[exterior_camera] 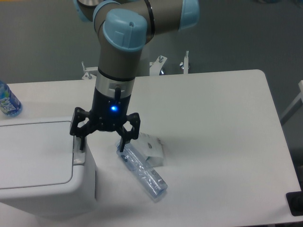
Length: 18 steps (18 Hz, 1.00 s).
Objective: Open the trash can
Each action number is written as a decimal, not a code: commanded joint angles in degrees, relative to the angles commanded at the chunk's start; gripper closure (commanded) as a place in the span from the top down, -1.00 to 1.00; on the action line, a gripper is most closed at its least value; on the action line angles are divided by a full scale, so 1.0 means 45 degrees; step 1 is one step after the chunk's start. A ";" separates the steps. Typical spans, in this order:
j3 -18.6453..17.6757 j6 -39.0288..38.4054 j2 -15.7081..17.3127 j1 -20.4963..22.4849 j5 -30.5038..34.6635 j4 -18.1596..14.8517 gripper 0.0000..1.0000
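Note:
The trash can [38, 163] is a big white boxy bin at the lower left, its flat lid down and a grey push-latch [78, 155] on its right rim. My gripper [102, 145] hangs open at the bin's right edge. Its left finger [80, 141] touches or hovers just over the latch, and its right finger [123, 142] points down beside the bin, above a plastic bottle. Nothing is held between the fingers.
A clear plastic bottle [142, 171] lies on the table just right of the bin, next to a flat white wrapper [152, 149]. Another blue-labelled bottle [8, 101] stands at the far left. Metal brackets [161, 64] sit at the table's back edge.

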 joint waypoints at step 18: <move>0.1483 0.0156 -0.0001 0.0486 0.0331 0.0410 1.00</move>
